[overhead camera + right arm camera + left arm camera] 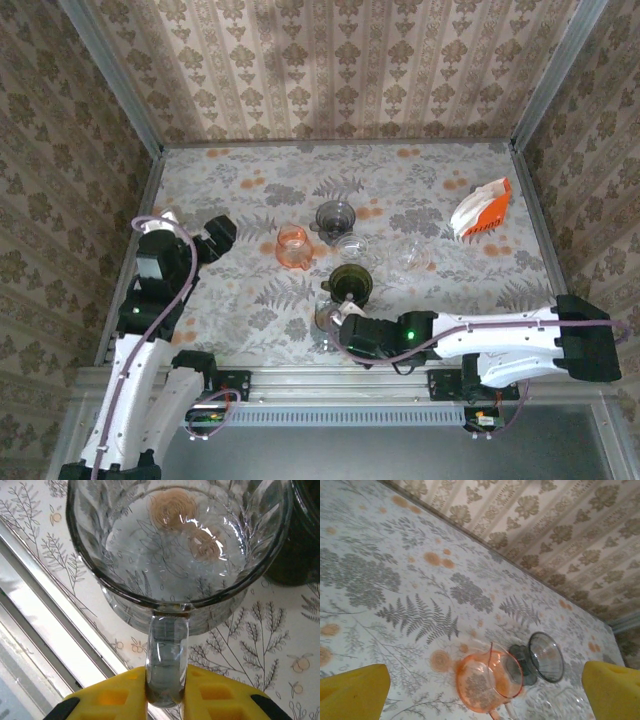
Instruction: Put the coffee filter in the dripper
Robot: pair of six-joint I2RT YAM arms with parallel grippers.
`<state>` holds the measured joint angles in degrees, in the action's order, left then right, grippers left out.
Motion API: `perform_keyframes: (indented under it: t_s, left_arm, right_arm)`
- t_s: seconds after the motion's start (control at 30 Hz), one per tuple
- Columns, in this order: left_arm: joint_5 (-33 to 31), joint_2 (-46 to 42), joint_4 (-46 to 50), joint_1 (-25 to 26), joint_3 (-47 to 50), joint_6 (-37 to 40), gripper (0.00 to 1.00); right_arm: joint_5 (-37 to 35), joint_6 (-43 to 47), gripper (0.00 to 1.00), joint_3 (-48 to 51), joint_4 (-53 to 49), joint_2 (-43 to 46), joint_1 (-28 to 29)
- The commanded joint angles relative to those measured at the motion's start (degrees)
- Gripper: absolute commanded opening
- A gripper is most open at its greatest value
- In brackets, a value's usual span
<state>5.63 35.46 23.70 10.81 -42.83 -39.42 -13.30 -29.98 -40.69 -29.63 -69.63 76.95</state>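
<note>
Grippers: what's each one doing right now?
Left gripper: open, empty.
Right gripper: shut on the handle of the clear glass dripper.

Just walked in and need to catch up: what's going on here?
The right arm's yellow fingers are shut on the handle of a clear glass dripper near the table's front edge, beside a dark green glass dripper. The held dripper looks empty. The left arm's fingers stand wide open over the table's left side, holding nothing. A white-and-orange packet, probably the filters, lies untouched at the far right.
</note>
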Motion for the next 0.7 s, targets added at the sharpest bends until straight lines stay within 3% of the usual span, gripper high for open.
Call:
perform_keyframes:
  t_s: [0.0,0.27,0.47,0.57,0.67]
  left_arm:
    - [4.81,-0.88,-3.89,-0.35,-0.11,1.77,1.00]
    - [5.54,2.50,-0.49,-0.94,-2.37,-1.46,1.00]
    - [7.32,2.76,-2.34,-1.01,-1.71,-1.44,1.00]
    - [9.20,4.36,-0.86,-0.49,-2.77,0.07,1.00]
    - [9.84,4.79,-1.59,1.45,-2.08,0.53,1.00]
  right_arm:
    - [-2.94,-3.24,0.24,1.04,-3.24,1.90,0.33]
    - [-3.75,-3.64,0.35,0.95,-3.07,2.62,0.42]
    - [-7.49,-4.37,0.69,-0.45,-5.70,7.93,0.65]
    - [-9.90,-5.24,0.72,-2.46,-8.67,10.84,-0.87]
    - [-7.55,-6.18,0.73,-3.82,-9.96,13.40,-6.85]
